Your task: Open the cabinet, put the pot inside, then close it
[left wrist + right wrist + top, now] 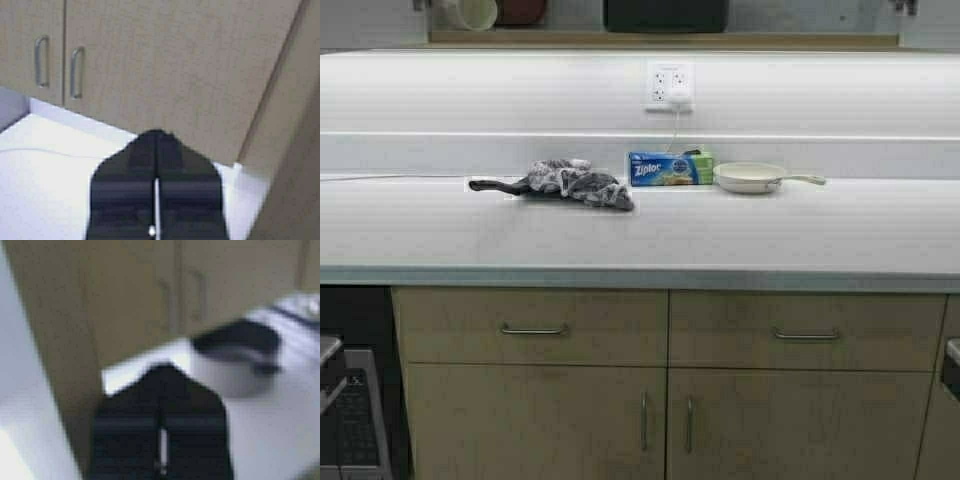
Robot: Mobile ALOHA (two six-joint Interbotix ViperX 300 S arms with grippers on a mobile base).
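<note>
In the left wrist view the cabinet [165, 65] shows two tan wood-grain doors, both shut, with metal handles [76, 72] near their lower edges above a white surface. My left gripper [156, 136] is shut and empty, short of the doors. In the right wrist view a blurred round vessel with a dark top [235, 360], seemingly the pot, stands on a white surface before tan doors. My right gripper [162, 369] is shut and empty, apart from that vessel. Neither gripper shows in the high view.
On the white counter [640, 235] lie a long-handled black pan under a grey cloth [575, 182], a blue Ziploc box [668, 168] and a small white frying pan [752, 177]. Base cabinets with drawers [535, 328] stand below. A shelf [660, 38] above holds a cup and a wide black item.
</note>
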